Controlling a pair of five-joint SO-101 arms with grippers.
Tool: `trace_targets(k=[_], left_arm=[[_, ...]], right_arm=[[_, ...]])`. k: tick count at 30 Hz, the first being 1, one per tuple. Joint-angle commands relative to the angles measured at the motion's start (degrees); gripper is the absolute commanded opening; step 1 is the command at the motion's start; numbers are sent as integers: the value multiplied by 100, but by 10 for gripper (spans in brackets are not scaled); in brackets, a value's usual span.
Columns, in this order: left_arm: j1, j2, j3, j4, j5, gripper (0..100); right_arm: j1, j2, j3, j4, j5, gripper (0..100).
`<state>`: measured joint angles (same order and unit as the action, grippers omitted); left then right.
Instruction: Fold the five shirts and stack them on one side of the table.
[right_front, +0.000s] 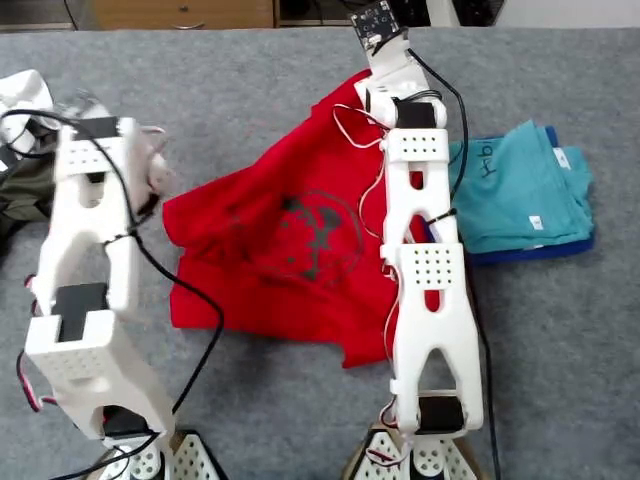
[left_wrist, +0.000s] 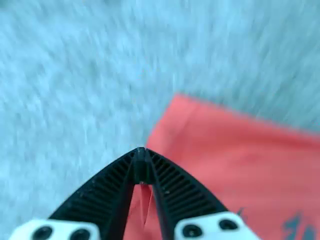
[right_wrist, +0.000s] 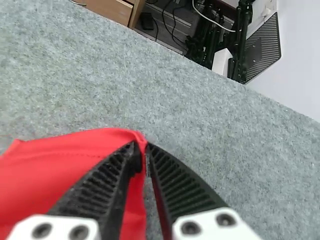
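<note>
A red shirt (right_front: 290, 240) with a dark print lies spread and rumpled in the middle of the grey table (right_front: 560, 350). My right gripper (right_front: 372, 95) is at the shirt's far corner. In the right wrist view it (right_wrist: 144, 146) is shut on the red shirt (right_wrist: 55, 160), whose hem wraps the tips. My left gripper (right_front: 155, 175) is at the shirt's left corner. In the left wrist view its jaws (left_wrist: 141, 152) meet at the red shirt's (left_wrist: 240, 160) edge, with red cloth between them. A folded teal shirt (right_front: 515, 185) rests on a folded blue shirt (right_front: 570, 243) at the right.
A loose pile lies at the far left: a white shirt (right_front: 25, 95) and a dark green one (right_front: 20, 190). Cables (right_front: 200, 300) run along both arms. Bare table stretches in front of the red shirt and at the right front.
</note>
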<state>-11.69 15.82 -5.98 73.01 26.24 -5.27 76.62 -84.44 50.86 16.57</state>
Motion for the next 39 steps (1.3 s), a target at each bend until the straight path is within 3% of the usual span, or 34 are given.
trace_targets(k=[1,6,21,23,26,30,39], left_arm=[[-176,4,-369,-615,316,26],[53,734,-615,-730,1055,157],[703,2369,-1723,-264,1187,157],[765,2519,-1969,-97,1204,136],[905,2721,-2338,9,1213,12],[949,2862,-2848,9,1213,16],[334,2932,-4958,-202,879,17]], right_arm=[[-48,-22,-127,-97,53,2],[-75,-22,-127,-105,53,2],[-75,-22,-127,-105,53,2],[-75,-22,-127,-105,53,2],[-75,-22,-127,-105,53,2],[-75,-22,-127,-105,53,2],[-75,-22,-127,-105,53,2]])
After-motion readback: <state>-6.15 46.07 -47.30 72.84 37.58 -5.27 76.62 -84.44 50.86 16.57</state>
